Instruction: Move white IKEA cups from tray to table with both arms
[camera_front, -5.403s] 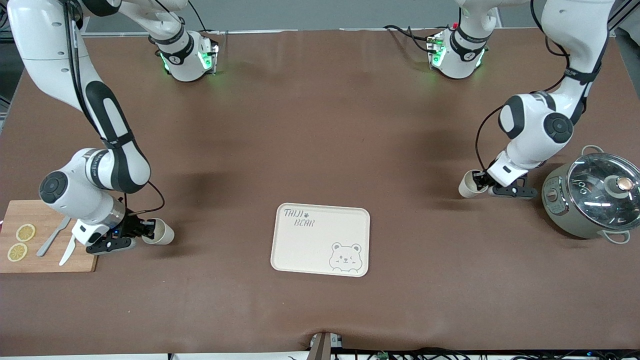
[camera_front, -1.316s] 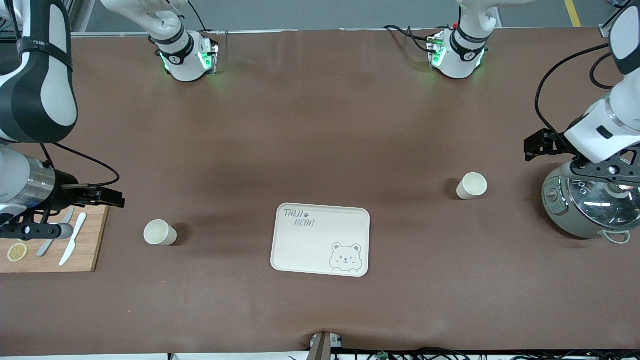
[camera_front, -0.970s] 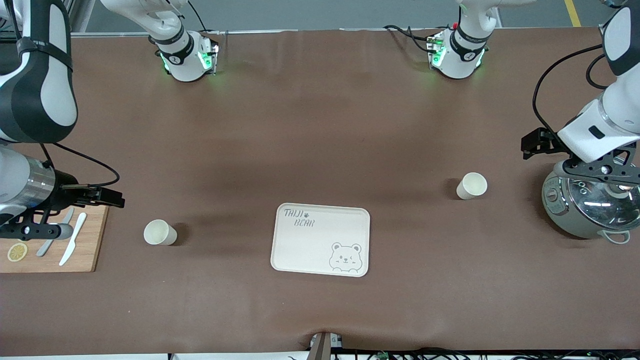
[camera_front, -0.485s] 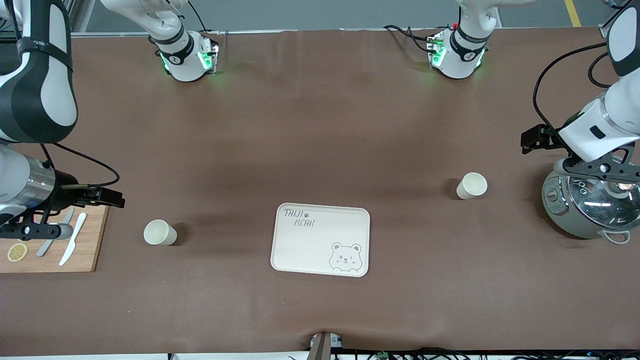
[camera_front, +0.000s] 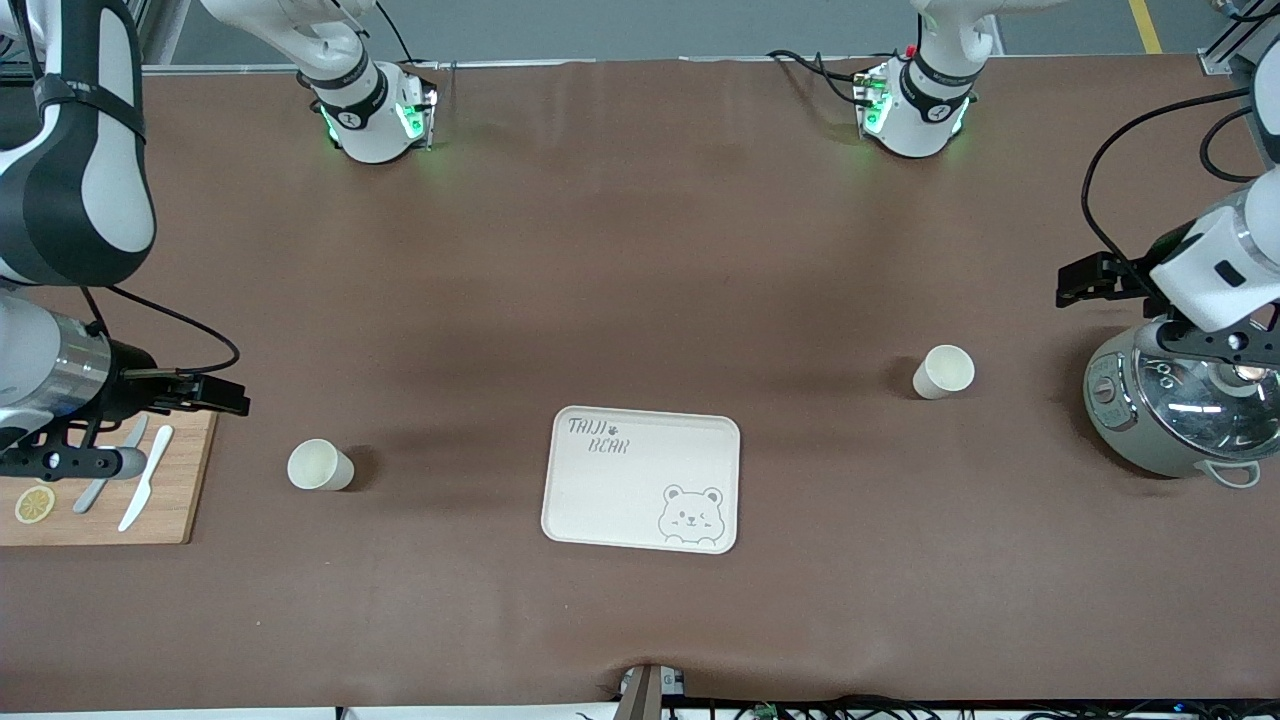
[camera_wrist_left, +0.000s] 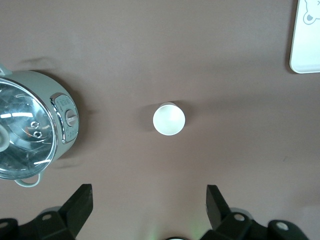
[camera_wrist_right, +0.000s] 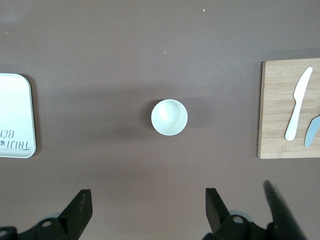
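Two white IKEA cups stand upright on the brown table, apart from the grippers. One cup (camera_front: 320, 466) (camera_wrist_right: 169, 117) stands toward the right arm's end, the other cup (camera_front: 943, 371) (camera_wrist_left: 169, 119) toward the left arm's end, farther from the front camera. My right gripper (camera_front: 197, 404) (camera_wrist_right: 147, 196) hangs high over the cutting board's edge, open and empty. My left gripper (camera_front: 1215, 342) (camera_wrist_left: 148, 195) hangs over the grey pot, open, with nothing between its fingers.
A cream bear-printed tray (camera_front: 620, 490) lies between the two cups. A grey pot with glass lid (camera_front: 1185, 400) stands at the left arm's end. A wooden cutting board (camera_front: 170, 500) with a white knife (camera_front: 145, 490) and lemon slices lies at the right arm's end.
Earlier both grippers were at the cups on the table; now they are raised and away, and the cups stand free. Over the last second the left hand drifted slightly toward its end of the table.
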